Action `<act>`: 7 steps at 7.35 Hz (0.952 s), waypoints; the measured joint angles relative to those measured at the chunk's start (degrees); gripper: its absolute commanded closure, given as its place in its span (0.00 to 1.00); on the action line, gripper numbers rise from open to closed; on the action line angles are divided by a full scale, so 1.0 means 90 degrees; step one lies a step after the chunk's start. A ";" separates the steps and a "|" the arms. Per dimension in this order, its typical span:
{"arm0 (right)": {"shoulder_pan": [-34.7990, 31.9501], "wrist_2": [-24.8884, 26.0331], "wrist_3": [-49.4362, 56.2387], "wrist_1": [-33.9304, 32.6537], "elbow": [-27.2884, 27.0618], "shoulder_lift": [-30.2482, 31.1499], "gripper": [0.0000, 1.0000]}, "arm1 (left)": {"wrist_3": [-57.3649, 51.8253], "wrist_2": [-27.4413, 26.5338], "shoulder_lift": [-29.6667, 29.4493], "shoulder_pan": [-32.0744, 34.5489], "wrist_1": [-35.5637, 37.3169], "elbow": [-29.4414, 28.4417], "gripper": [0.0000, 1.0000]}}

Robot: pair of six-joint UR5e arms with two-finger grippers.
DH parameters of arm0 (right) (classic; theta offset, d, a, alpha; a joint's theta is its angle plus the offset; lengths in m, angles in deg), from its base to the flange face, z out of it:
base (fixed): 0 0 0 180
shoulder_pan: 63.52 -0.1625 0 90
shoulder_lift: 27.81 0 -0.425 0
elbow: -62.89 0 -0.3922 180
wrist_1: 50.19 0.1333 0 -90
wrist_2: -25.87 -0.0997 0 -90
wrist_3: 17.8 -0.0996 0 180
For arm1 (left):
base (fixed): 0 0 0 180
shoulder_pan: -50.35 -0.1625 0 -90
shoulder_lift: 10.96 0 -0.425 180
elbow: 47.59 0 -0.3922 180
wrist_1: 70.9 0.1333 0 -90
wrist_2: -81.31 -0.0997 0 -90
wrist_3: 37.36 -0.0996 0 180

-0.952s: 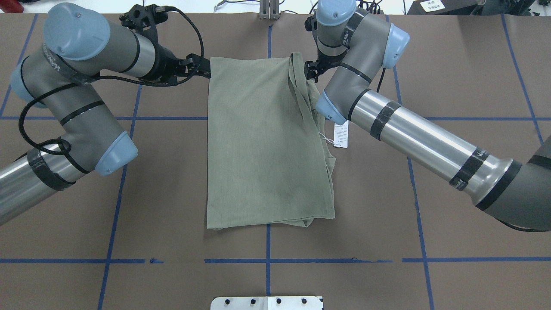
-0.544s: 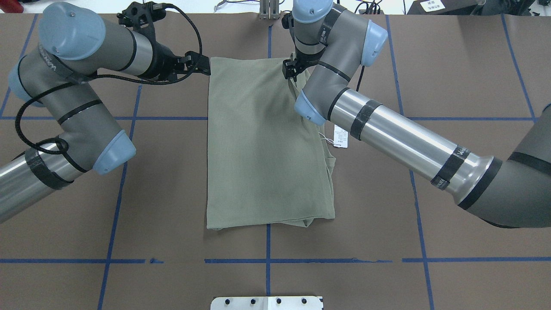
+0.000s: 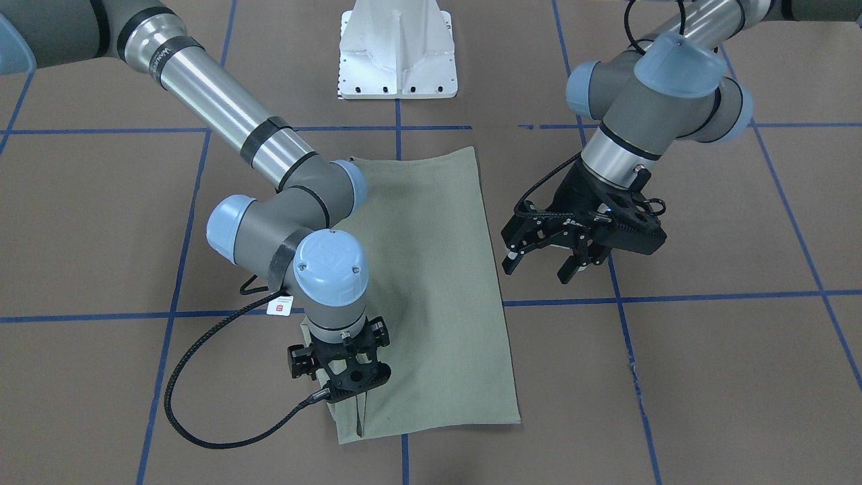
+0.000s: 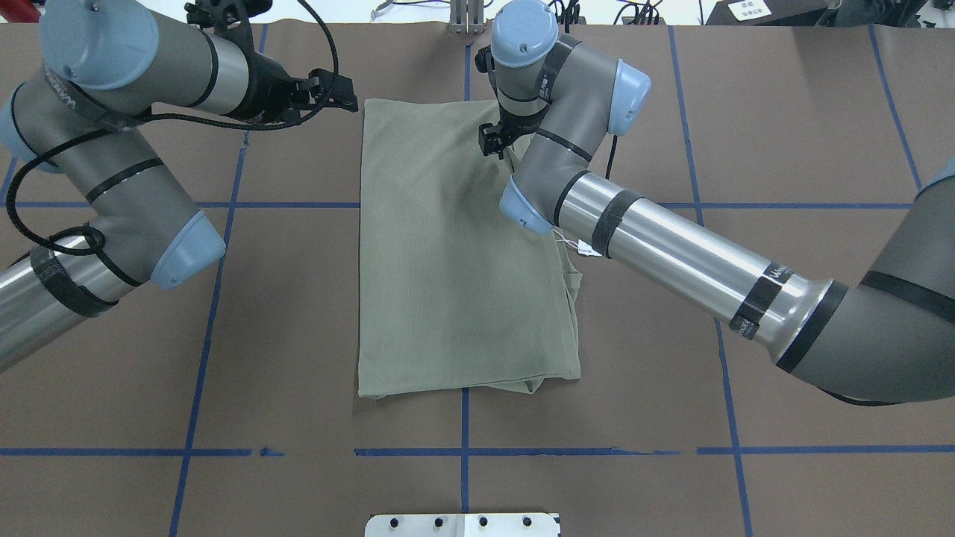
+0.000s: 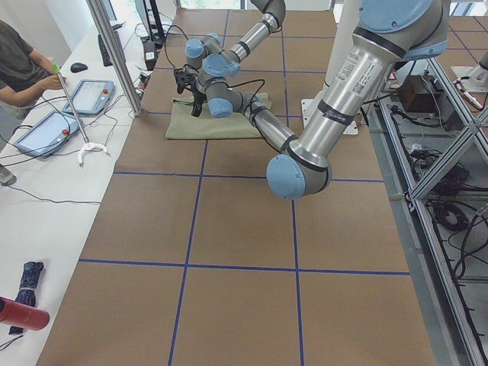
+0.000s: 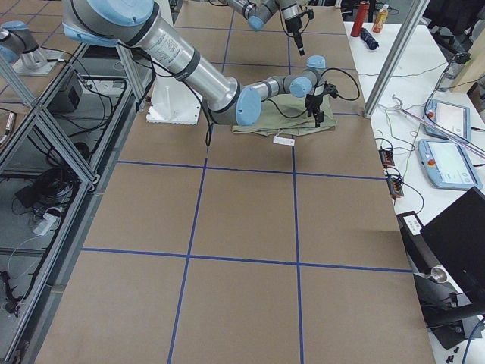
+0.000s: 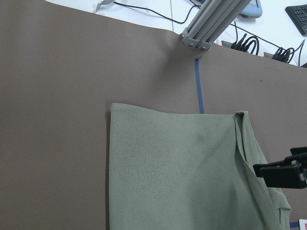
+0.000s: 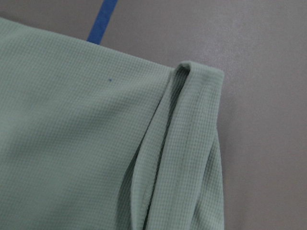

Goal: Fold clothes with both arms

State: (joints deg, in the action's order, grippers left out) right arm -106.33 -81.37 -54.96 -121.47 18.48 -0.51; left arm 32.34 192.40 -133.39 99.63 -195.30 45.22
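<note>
sage-green shirt lies folded flat, a long rectangle — left gripper spread beside it, right gripper over its corner.

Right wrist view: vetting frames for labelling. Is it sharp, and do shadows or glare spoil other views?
Right wrist view: sharp, the shirt shows its knit weave. Overhead view: the right arm casts a soft shadow on the cloth, sheen on its silver link. Front-facing view: soft shadow, no blur.

Silver-grey tube arms, light blue caps, black cables
</note>
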 measured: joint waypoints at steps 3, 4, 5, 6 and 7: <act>0.0017 0.0004 0.0008 0.0010 0.0166 0.0008 0.00 | 0.0000 0.0001 -0.0007 0.0009 -0.0014 0.0000 0.00; 0.0006 0.0003 0.0016 0.0008 0.0193 0.0015 0.00 | 0.0000 0.0001 -0.0007 0.0007 -0.0015 0.0000 0.00; -0.0005 0.0002 0.0020 0.0006 0.0205 0.0016 0.00 | 0.0000 0.0001 -0.0004 0.0007 -0.0015 0.0000 0.00; -0.0021 0.0002 0.0024 0.0008 0.0211 0.0017 0.00 | 0.0000 0.0001 -0.0002 0.0009 -0.0015 0.0000 0.00; -0.0054 -0.0005 0.0041 0.0007 0.0215 0.0024 0.00 | 0.0000 0.0001 -0.0001 0.0013 -0.0015 -0.0002 0.00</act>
State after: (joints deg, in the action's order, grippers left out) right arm -106.82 -81.42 -54.59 -121.41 20.42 -0.30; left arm 32.34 192.41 -133.40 99.74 -195.44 45.20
